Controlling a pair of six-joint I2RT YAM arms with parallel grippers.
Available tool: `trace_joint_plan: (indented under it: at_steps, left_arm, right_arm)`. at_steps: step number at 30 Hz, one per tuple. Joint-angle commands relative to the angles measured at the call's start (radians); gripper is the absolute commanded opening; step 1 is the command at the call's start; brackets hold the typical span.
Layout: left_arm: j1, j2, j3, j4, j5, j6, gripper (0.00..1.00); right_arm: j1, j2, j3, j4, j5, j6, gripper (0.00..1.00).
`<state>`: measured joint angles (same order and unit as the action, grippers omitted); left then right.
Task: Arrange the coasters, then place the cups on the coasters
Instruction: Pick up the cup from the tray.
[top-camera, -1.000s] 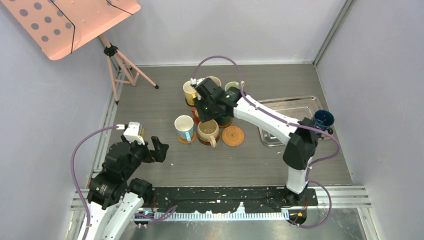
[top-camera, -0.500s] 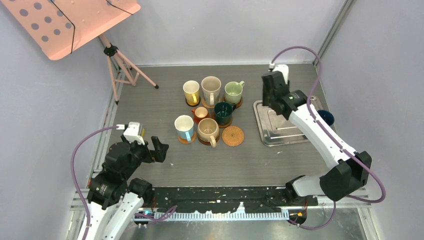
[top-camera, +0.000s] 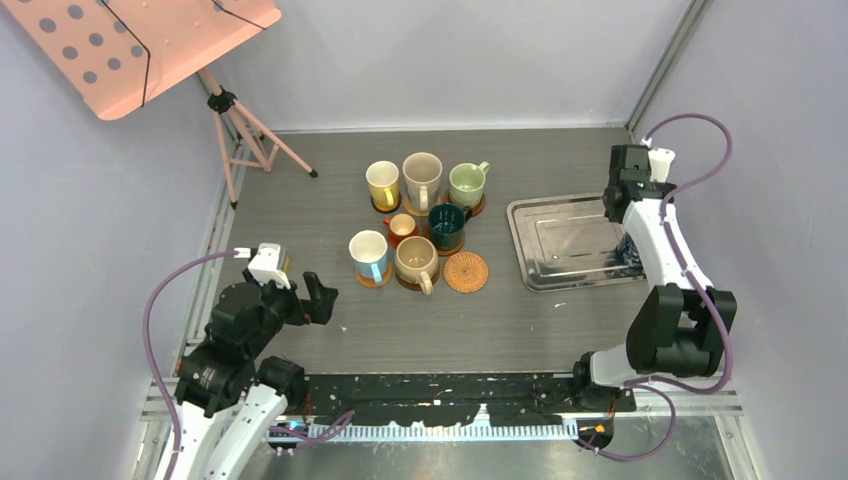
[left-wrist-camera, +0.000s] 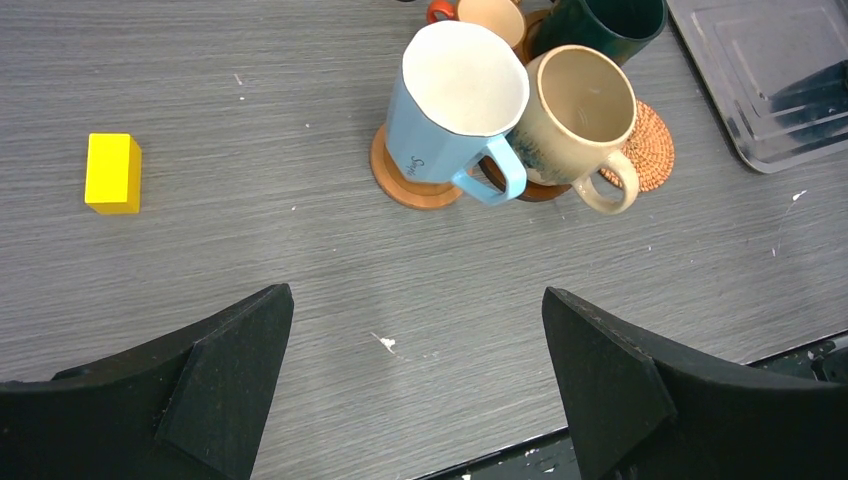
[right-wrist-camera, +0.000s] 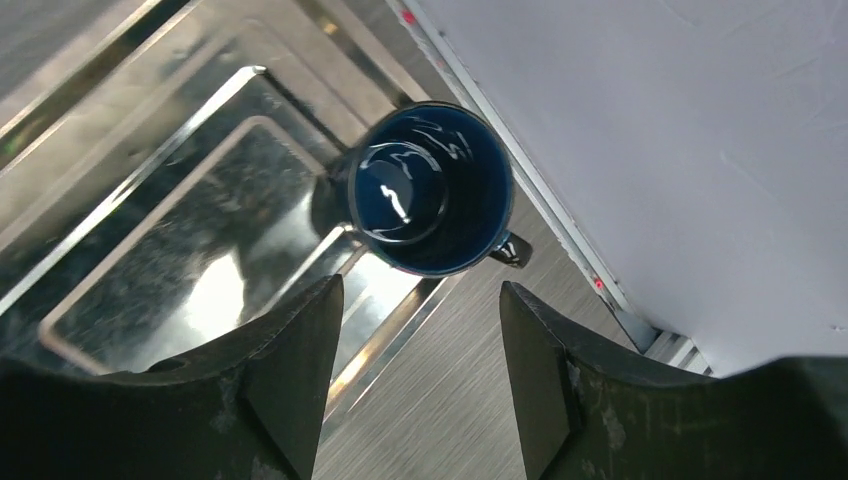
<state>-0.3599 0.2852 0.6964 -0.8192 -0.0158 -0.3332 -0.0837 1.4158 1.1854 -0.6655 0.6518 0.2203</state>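
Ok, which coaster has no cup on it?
The woven wicker coaster, at the right end of the near row beside the beige mug. It lies bare; every other coaster in view carries a mug.

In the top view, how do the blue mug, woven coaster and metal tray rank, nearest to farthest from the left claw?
1. blue mug, at the group's left.
2. woven coaster, at the group's right, bare.
3. metal tray, far right.
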Motion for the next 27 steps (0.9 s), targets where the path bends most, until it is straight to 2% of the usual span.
trace_joint_plan:
  at_steps: [1,5,10,14,18,27]
  left_arm:
    - [-0.002,0.016,-0.001,0.041,0.010,0.006,0.99]
    - [-0.002,0.039,-0.001,0.045,0.030,0.007,0.99]
    - [-0.002,0.070,0.001,0.042,0.044,0.007,0.99]
    - [-0.002,0.085,0.001,0.044,0.051,0.008,0.99]
    - [-0.002,0.090,0.002,0.044,0.045,0.006,0.99]
    - [-0.002,0.088,0.001,0.038,0.027,0.006,0.99]
  right_arm:
    - [-0.086,0.060,0.011,0.032,-0.049,0.035,0.66]
    - [-0.107,0.091,-0.031,0.090,-0.123,0.056,0.65]
    - [-0.129,0.157,-0.036,0.112,-0.135,0.065,0.65]
    - [-0.146,0.201,-0.037,0.132,-0.175,0.064,0.61]
    - [-0.148,0.219,-0.045,0.150,-0.185,0.052,0.53]
    - [-0.147,0.202,-0.039,0.171,-0.211,0.007,0.23]
